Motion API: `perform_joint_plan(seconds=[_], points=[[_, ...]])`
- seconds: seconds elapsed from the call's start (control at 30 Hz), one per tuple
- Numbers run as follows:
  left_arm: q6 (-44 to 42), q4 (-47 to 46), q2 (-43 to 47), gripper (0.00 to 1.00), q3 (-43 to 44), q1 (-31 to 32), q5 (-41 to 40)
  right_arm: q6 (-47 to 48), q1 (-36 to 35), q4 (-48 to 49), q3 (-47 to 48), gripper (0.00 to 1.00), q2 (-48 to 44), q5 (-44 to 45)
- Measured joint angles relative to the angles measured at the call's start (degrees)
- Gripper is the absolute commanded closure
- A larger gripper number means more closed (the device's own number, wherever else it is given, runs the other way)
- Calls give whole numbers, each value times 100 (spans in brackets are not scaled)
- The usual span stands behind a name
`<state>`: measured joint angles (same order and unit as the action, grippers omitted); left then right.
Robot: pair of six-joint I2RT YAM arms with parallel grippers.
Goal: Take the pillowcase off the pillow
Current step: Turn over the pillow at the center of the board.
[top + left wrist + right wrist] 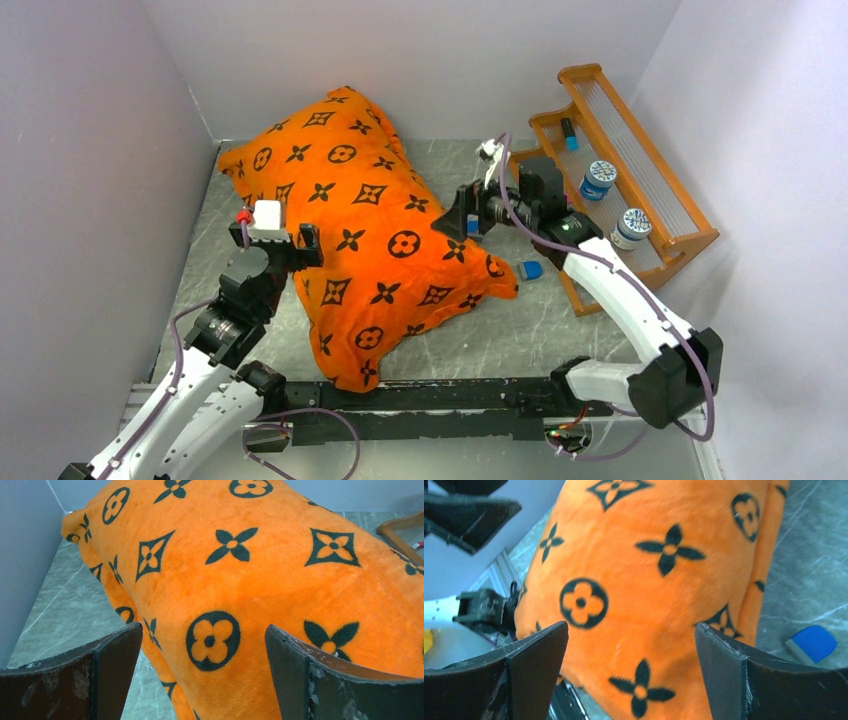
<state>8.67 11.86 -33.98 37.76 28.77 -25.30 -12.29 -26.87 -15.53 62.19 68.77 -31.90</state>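
Top view: grey marbled counter [500,335], pale walls [90,150] on three sides. Orange pillowcase [360,230], stuffed full, lies diagonally mid-counter; wooden rack [640,180] at right
Left wrist: left jaws apart, empty, facing pillowcase
Right wrist: right jaws apart, empty; blue block [813,644] on counter beside pillowcase

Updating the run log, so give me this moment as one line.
bright orange black-motif fabric pillowcase: plump, not yet removed | left gripper: open, facing pillowcase | right gripper: open, facing pillowcase
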Motion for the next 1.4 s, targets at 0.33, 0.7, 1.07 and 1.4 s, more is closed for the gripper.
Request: perform_joint_plan(seconds=[0.33, 0.7, 1.07, 1.4], points=[[0, 4, -195, 3, 79, -31, 109, -584, 225, 568, 920, 0, 1858, -190], [2, 2, -492, 3, 87, -59, 260, -1475, 149, 1823, 1029, 15, 3392, -1309], [7, -4, -1005, 3, 101, -85, 647, -1652, -107, 2332, 1405, 99, 3788, -2024], [1054, 127, -1692, 3, 619, -120, 522, -625, -203, 732, 2339, 100, 3735, -1759]])
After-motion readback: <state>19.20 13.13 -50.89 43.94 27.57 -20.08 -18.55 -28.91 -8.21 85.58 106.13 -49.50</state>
